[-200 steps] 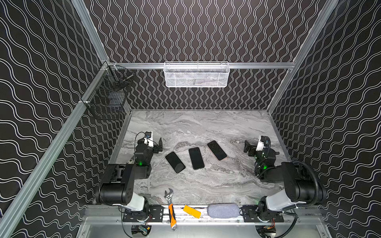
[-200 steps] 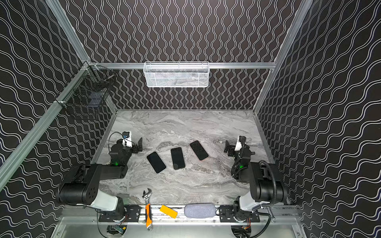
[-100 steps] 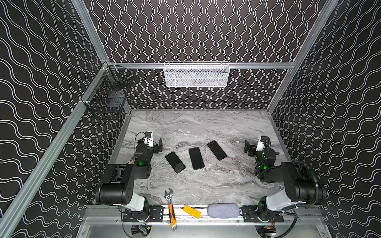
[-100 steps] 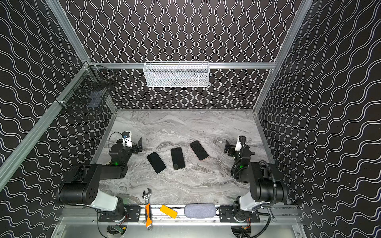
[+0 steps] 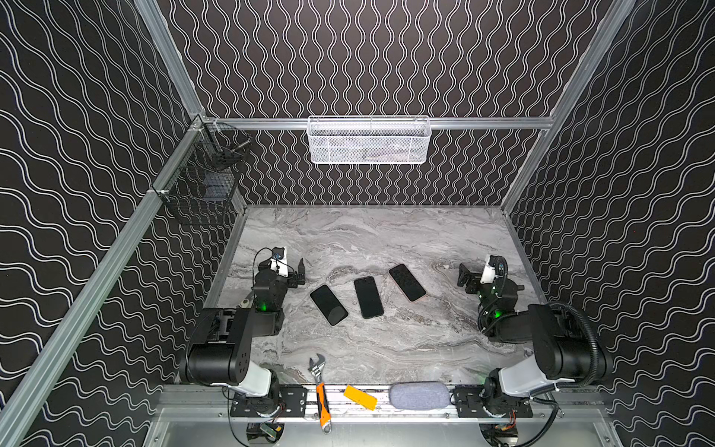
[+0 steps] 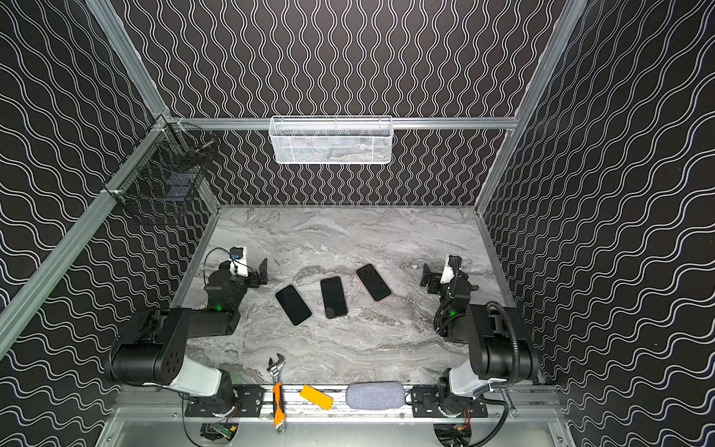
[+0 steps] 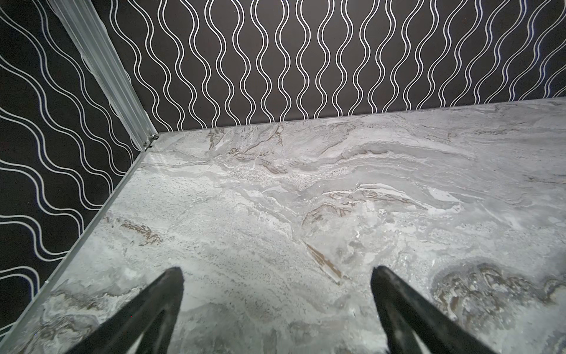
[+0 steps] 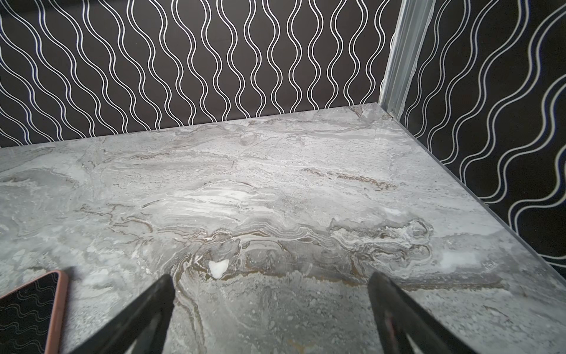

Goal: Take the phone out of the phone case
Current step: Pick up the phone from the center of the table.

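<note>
- At the far left of a top view, a black wire basket [image 5: 205,185] is hanging on the side rail, above the table's back-left corner.
- Left of centre, the left arm [image 5: 267,298] is resting low over the marble table [image 5: 387,348]. In its wrist view the left gripper [image 7: 277,272] is holding its jaws spread wide, with only bare marble between them, gripping nothing.
- Just right of that arm, the left phone [image 5: 329,305] is lying flat, screen up, its top end leaning toward the upper left.
- Along the bottom edge, a wrench [image 5: 322,398] with an orange handle is lying across the front rail, and a yellow block [image 5: 360,396] is sitting beside it.
- At centre, the middle phone [image 5: 368,297] is lying flat, near both neighbours and touching neither. Whether it and the left phone are wearing cases I cannot tell.
- Above centre, a white mesh basket [image 5: 368,139] is hanging on the back rail.
- Right of centre, the right phone [image 5: 407,282] is lying screen up inside its pink case [image 8: 58,306], whose rim is showing at the lower left of the right wrist view.
- Below it, a grey pouch [image 5: 419,395] is lying on the front rail.
- At the right, the right gripper [image 8: 271,277] is holding its jaws spread wide, gripping nothing, with the cased phone lying outside them.
</note>
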